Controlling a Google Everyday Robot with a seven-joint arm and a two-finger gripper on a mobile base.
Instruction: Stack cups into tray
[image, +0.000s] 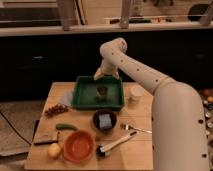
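Observation:
The dark-green tray (85, 98) lies at the back middle of the wooden table. A dark olive-brown cup (102, 91) stands upright inside it, right of its middle. The cream-white cup (135, 93) stands on the table just right of the tray. My gripper (102, 74) hangs over the tray's far rim, a little above and behind the dark cup, apart from it. It holds nothing that I can see.
A dark bowl with a blue square (104, 120) sits in front of the tray. An orange bowl (78, 145), a yellow fruit (54, 149), a green pepper (66, 127), red grapes (56, 109), a fork (135, 128) and a brush (115, 145) lie across the front.

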